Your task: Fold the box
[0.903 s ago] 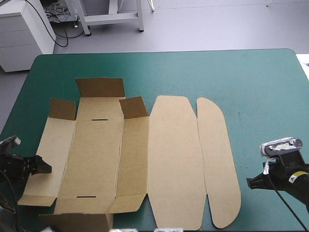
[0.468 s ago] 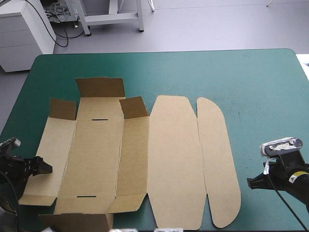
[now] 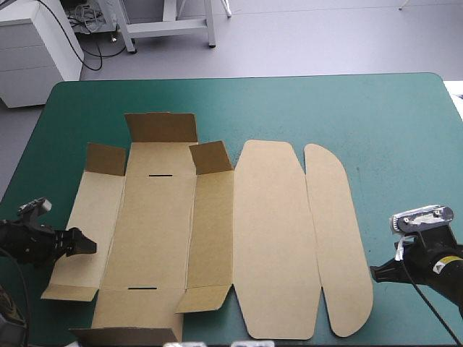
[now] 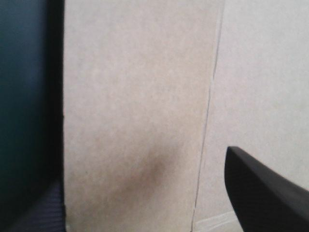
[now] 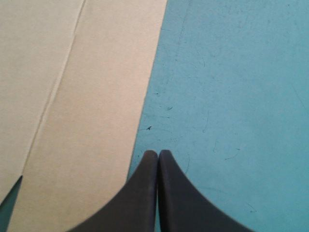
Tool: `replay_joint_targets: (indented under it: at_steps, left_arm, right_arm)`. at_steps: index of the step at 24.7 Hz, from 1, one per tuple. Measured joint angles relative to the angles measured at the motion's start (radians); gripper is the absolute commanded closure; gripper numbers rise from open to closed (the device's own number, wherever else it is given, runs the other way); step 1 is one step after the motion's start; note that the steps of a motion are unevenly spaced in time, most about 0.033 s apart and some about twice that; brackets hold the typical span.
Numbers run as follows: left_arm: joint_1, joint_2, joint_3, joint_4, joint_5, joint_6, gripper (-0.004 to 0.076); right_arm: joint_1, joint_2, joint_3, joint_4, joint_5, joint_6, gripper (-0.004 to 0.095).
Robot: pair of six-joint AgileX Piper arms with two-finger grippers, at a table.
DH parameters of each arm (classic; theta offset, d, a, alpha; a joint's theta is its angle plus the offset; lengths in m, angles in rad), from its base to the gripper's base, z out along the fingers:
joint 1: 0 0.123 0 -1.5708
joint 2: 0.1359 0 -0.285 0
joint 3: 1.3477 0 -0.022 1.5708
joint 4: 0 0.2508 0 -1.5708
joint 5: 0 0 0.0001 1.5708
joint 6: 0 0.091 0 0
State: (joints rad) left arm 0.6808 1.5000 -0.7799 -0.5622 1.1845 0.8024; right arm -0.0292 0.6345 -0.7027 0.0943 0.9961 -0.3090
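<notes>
High view: flat brown cut-board box (image 3: 275,238) lies mid teal-green bench (image 3: 391,116). Left jaws gape over its left panel's edge; right jaws, closed and empty, sit beside its right edge. Step, likely: pinch and raise the left wall.

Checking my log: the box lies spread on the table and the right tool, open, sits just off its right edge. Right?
No: the right wrist view shows the right tool shut into one pointed arch. The box is spread on the table, tool just off its right edge.
</notes>
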Motion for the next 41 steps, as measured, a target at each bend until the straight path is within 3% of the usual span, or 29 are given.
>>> replay_joint_targets:
  at_steps: [8,19,22,28,41]
  left_arm:
    - [-0.099,0.007,0.012,-0.067,0.021,0.003,0.0246]
    - [-0.167,0.046,0.028,-0.187,0.022,0.023,0.0253]
    - [-0.179,0.047,0.028,-0.185,0.02,0.03,0.0365]
    - [-0.18,0.059,0.031,-0.152,-0.004,0.029,0.0722]
    - [-0.183,0.059,0.03,-0.155,0.026,0.006,0.073]
  right_arm:
    - [0.0,0.0,0.0,0.0,-0.018,0.0,0.0928]
    - [0.0,0.0,0.0,0.011,-0.025,0.0,0.0928]
    - [0.0,0.0,0.0,0.011,-0.025,0.0,0.0927]
    - [0.0,0.0,0.0,0.011,-0.025,0.0,0.0928]
    - [0.0,0.0,0.0,0.011,-0.025,0.0,0.0928]
